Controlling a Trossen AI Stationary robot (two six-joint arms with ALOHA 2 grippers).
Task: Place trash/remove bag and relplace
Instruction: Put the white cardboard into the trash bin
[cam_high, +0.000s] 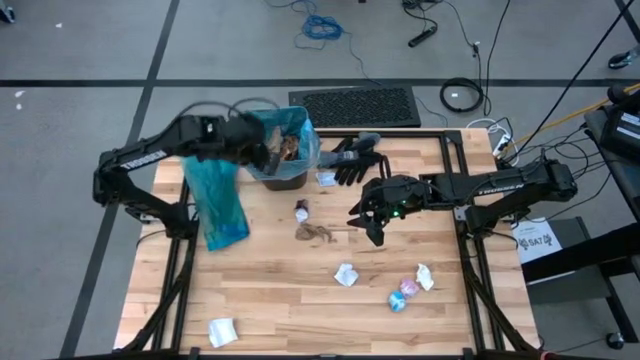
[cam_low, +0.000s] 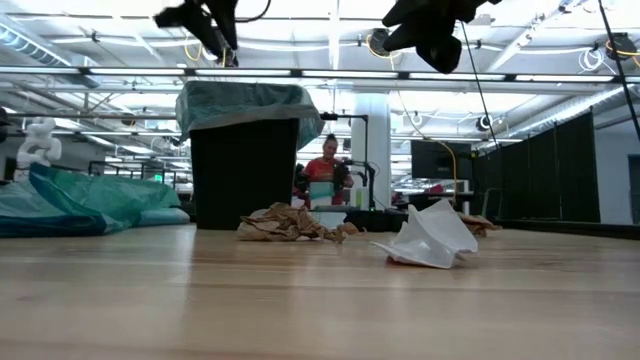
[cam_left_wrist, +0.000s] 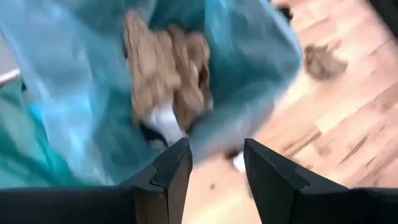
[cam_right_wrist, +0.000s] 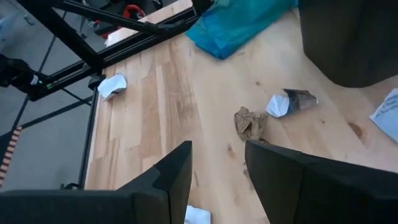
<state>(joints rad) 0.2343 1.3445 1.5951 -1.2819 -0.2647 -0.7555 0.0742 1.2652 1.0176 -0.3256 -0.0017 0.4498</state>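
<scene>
While both grippers' jaws stand parted and empty, crumpled trash (cam_high: 318, 232) lies scattered, no clear long axis.

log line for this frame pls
left end effector: open, empty, over lined bin | right end effector: open, empty, above table | brown paper scrap: on table | bin: holds brown paper

Left gripper (cam_high: 268, 158) raised, fingers parted, right gripper (cam_high: 368, 222) hovering, parted
</scene>
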